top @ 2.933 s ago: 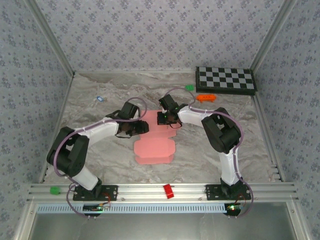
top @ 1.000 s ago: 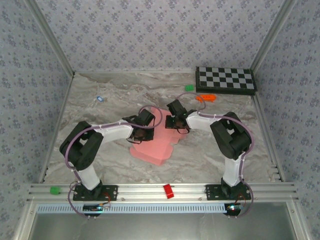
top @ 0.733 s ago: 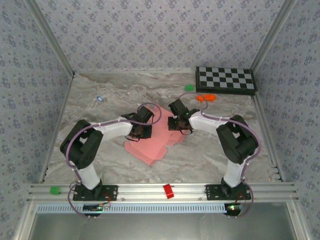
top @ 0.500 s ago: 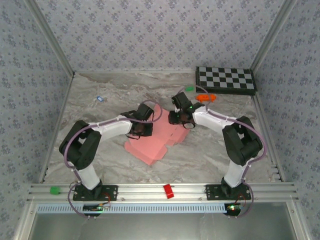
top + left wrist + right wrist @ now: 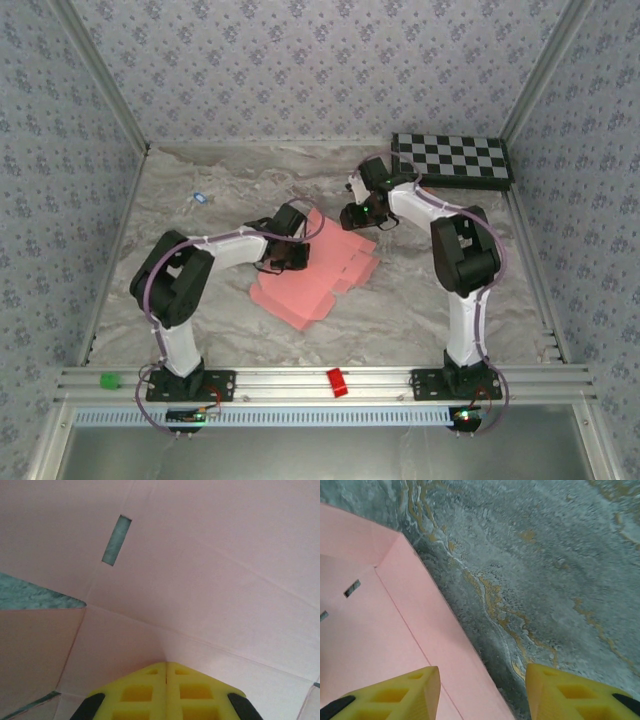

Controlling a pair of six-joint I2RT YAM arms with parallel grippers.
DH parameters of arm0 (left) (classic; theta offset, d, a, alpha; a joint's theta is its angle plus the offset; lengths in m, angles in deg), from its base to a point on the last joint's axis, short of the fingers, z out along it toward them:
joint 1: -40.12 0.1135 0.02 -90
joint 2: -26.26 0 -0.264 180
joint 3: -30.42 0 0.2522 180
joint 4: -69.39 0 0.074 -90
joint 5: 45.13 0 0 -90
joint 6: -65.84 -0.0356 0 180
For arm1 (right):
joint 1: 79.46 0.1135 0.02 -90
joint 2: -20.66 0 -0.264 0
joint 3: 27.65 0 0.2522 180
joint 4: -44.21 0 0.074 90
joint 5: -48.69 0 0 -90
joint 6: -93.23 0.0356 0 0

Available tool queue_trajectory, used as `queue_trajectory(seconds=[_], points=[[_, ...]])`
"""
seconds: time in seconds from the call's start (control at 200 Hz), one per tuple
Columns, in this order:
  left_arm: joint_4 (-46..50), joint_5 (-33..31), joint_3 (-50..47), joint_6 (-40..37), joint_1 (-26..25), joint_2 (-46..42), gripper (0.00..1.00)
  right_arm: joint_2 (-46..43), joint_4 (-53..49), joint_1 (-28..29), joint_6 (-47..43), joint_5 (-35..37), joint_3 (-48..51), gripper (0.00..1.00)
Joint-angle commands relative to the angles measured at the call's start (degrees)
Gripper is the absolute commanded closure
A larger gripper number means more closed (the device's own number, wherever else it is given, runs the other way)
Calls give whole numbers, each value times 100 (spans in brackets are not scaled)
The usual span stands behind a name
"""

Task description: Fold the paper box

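— So, which step is this?
— Early folding, I'd say. The paper box (image 5: 305,285) lies mostly flat in the middle of the table (image 5: 400,310). The left gripper (image 5: 166,666), fingers together, rests on a panel, and the right gripper (image 5: 481,677) hangs spread over a side flap.
— Next?
— Probably straddle that flap's edge and close.

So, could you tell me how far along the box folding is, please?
Little looks done: the paper box lies mostly flat as a die-cut sheet, one side wall partly raised. In hand: the left pincer, shut, is close over a creased panel; the right pincer hangs open above the sheet's edge. Most folding and tucking remains.
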Motion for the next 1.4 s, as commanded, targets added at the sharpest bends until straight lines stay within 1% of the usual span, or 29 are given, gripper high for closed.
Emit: queue_trajectory(seconds=[0.0,0.18,0.36,0.55,0.745,0.84,0.985,1.084,1.194,1.304,1.364,1.394], points=[[-28,198,73,34,-11,148,100,195,-338,-81,-374,-476,-294,50],[-47,172,-138,215,-15,208,100,490,-661,-135,-486,-526,-525,50],[-126,121,-389,308,-25,162,100,620,-699,-160,-564,-493,-596,49],[-135,82,-421,314,-25,153,100,722,-864,-184,-822,-864,-723,51],[-128,47,-419,318,-28,170,100,802,-1084,-195,-1060,-1158,-833,61],[-131,37,-429,309,-21,179,100,802,-1189,-209,-1149,-1268,-883,67],[-135,11,-453,316,-21,170,100,682,-1199,-218,-1235,-1282,-871,77],[-135,13,-451,323,-23,161,100,563,-1197,-214,-1319,-1259,-860,81],[-167,43,-453,351,-24,138,100,447,-1148,-194,-1418,-1034,-849,86],[-179,129,-396,367,-23,29,100,296,-985,-85,-1617,-563,-756,92],[-149,135,-346,380,-27,-92,91,190,-841,-35,-1773,-376,-671,94],[-108,117,-313,379,-21,-150,89,135,-776,-12,-1855,-329,-619,95]])
